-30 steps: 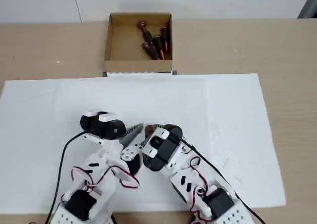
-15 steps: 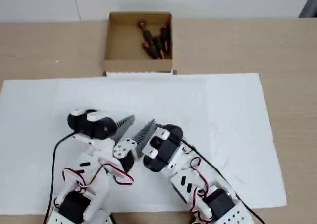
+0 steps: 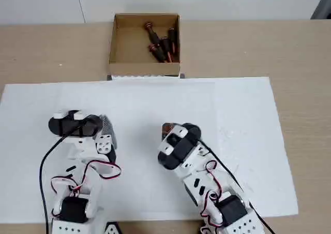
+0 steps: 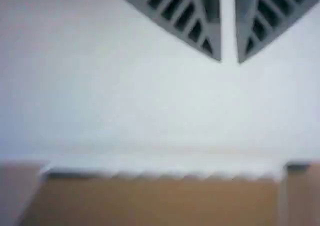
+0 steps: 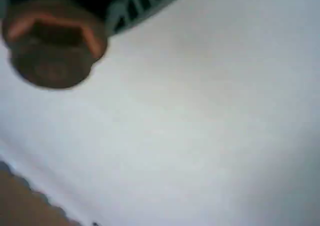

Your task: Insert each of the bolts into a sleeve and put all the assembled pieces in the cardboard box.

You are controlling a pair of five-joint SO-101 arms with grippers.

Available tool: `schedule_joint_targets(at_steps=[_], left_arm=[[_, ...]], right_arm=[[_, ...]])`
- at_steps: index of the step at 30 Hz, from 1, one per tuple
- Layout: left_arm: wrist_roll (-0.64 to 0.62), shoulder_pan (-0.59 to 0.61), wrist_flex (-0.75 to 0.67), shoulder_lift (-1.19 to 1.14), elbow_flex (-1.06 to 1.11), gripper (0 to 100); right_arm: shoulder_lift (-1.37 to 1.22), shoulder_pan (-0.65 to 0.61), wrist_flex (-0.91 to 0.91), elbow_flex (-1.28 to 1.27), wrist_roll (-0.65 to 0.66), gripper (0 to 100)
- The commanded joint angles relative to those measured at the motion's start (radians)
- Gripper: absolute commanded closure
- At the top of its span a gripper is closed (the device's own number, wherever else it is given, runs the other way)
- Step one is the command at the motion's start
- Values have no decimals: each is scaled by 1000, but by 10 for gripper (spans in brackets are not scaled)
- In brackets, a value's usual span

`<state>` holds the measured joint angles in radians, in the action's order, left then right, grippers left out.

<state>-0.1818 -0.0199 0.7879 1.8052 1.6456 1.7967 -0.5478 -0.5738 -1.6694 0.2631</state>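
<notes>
Left arm: yours sits folded over the near-left part of the white sheet (image 3: 232, 115), well apart from the other arm.
Left gripper (image 3: 107, 132): released, jaws barely parted with a thin strip of paper showing between them, nothing held.
Right arm: it stretches from the near-right corner toward the middle of the sheet, wrist tipped down.
Right gripper (image 3: 168, 131): clenched on a bolt (image 5: 52, 46), whose brown hex head pokes out just above the paper.
Cardboard box (image 3: 120, 42): you see it on the table (image 3: 300, 53) just past the sheet's far edge.
Assembled pieces (image 3: 161, 42): heaped in the box's right half.
</notes>
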Motion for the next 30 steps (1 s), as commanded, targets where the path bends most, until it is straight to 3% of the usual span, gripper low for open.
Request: schedule_joint_targets(at_steps=[1,7,10,16,26,30], left_arm=[[52,63,-15,9,38,994],[196,84,-14,9,36,994],[249,80,-14,9,36,994],[259,78,69,6,36,994],[256,78,103,11,36,994],[255,83,103,11,36,994]], right_arm=[[15,76,24,-14,-2,996],[15,174,22,-14,-6,996],[15,216,22,-9,-95,996],[13,229,-61,41,-218,996],[-15,231,-84,238,-213,996],[-159,231,-73,339,-218,996]])
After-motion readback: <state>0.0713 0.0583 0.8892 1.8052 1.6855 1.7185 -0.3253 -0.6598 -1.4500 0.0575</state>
